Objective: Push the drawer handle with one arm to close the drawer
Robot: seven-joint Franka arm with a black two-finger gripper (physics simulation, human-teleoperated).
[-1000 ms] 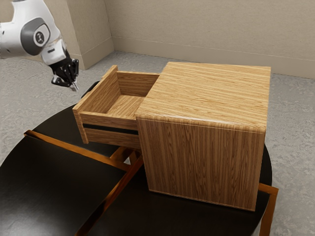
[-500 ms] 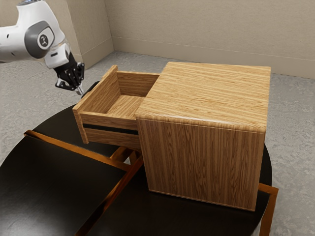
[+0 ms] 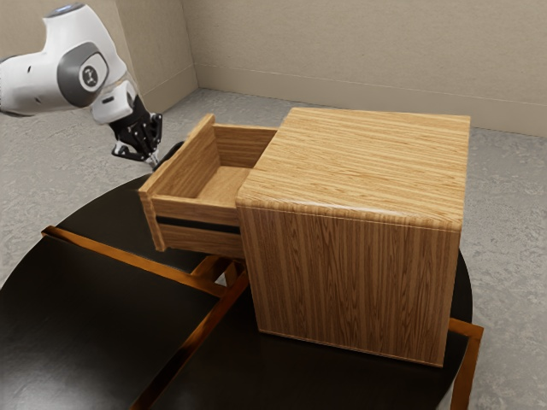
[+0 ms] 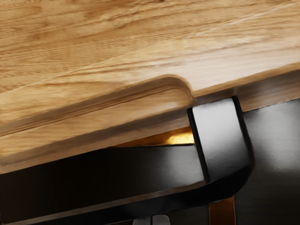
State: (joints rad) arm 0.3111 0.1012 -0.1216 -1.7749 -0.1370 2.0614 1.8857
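My gripper (image 3: 155, 161) is closed, 2 fingertips together, right at the outer side of the black handle (image 3: 173, 153), handle on the front of the wooden drawer (image 3: 182, 164), drawer partly out of the cabinet (image 3: 350, 282).

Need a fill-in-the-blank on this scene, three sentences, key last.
The drawer is not closed but ____.
Its handle, like the tabletop, is coloured ____.
The gripper is on the exterior view's ____ side of the cabinet.
Missing words: open; black; left
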